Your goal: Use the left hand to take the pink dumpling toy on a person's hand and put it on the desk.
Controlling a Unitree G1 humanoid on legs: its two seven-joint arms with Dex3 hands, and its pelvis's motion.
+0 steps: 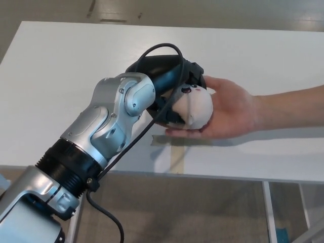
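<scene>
A silver and black robot arm is seen reaching up from the lower left of the frame toward the centre, bent at the wrist so that the left hand point(172, 86) is turned toward the right. Its black fingers point(171, 115) are wrapped around a pale pink dumpling toy point(195, 107), with one finger laid over the top and another pressed against the near left side. The toy is seated in the upturned palm of a person's hand point(230, 112), whose forearm enters from the right edge. A black cable point(152, 126) is looped over the wrist and trails down the arm. Everything is held above a white desk point(61, 66), near its front edge. The right hand is not shown.
</scene>
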